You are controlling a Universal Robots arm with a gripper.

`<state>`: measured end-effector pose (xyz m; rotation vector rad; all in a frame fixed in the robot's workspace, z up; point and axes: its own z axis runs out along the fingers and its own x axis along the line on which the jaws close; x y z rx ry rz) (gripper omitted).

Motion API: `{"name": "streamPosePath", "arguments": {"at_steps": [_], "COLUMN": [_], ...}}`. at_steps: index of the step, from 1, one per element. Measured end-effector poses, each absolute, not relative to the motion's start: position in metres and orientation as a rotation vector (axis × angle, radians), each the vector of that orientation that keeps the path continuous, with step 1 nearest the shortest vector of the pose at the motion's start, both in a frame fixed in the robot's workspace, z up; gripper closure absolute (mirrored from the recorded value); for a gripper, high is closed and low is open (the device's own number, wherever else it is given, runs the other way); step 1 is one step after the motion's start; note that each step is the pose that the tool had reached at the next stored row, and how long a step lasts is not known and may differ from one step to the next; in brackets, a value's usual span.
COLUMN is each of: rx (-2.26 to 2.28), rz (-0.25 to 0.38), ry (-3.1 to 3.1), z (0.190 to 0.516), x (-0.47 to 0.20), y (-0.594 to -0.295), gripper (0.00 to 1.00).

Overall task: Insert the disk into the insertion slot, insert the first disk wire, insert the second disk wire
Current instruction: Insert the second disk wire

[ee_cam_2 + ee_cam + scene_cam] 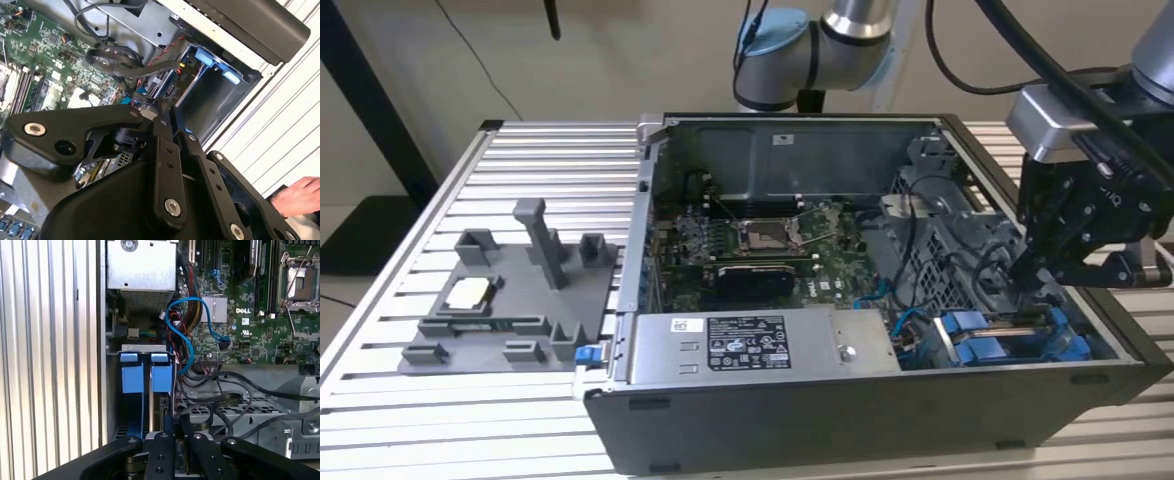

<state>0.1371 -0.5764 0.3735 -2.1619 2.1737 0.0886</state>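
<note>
Since the tool [1041, 285] hangs right above the blue drive carriers [147, 375], fingers seemingly pinched on a black wire [166, 422], lower straight and gently.

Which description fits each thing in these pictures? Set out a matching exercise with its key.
Things:
1. gripper
2. power supply
3. grey fixture
4. hand

Descriptions:
A. silver box with a label, inside the case
B. on the slatted table, outside the case at the exterior view's left
C. lowered into the case by the blue carriers
D. resting on the table beside the case

Pairs: 1-C, 2-A, 3-B, 4-D
</note>
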Motion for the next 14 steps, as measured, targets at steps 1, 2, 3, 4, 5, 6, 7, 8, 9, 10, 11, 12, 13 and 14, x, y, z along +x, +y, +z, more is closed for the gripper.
{"name": "streamPosePath", "arguments": {"at_steps": [1,2,3,4,5,6,7,8,9,10,11,12,13,14], "rx": [-2.164,-2.167,-2.169,-2.172,-2.174,-2.177,-2.179,-2.181,-2.183,-2.185,-2.187,-2.188,-2.190,-2.191], "rz": [0.095,0.101,0.108,0.115,0.121,0.128,0.135,0.140,0.146,0.151,0.155,0.160,0.163,0.167], "ry": [2.177,2.180,2.183,2.186,2.189,2.192,2.195,2.198,2.200,2.203,2.205,2.207,2.209,2.210], "z": [0.373,0.372,0.372,0.371,0.371,0.370,0.369,0.369,0.368,0.368,0.367,0.365,0.364,0.363], "x": [0.138,0.139,0.140,0.140,0.141,0.142,0.143,0.144,0.145,0.146,0.147,0.148,0.149,0.150], "y": [-0.576,-0.576,-0.576,-0.576,-0.576,-0.576,-0.576,-0.576,-0.576,-0.576,-0.576,-0.576,-0.576,-0.576], "gripper": [0.84,0.84,0.84,0.84,0.84,0.84,0.84,0.84,0.84,0.84,0.84,0.84,0.84,0.84]}}
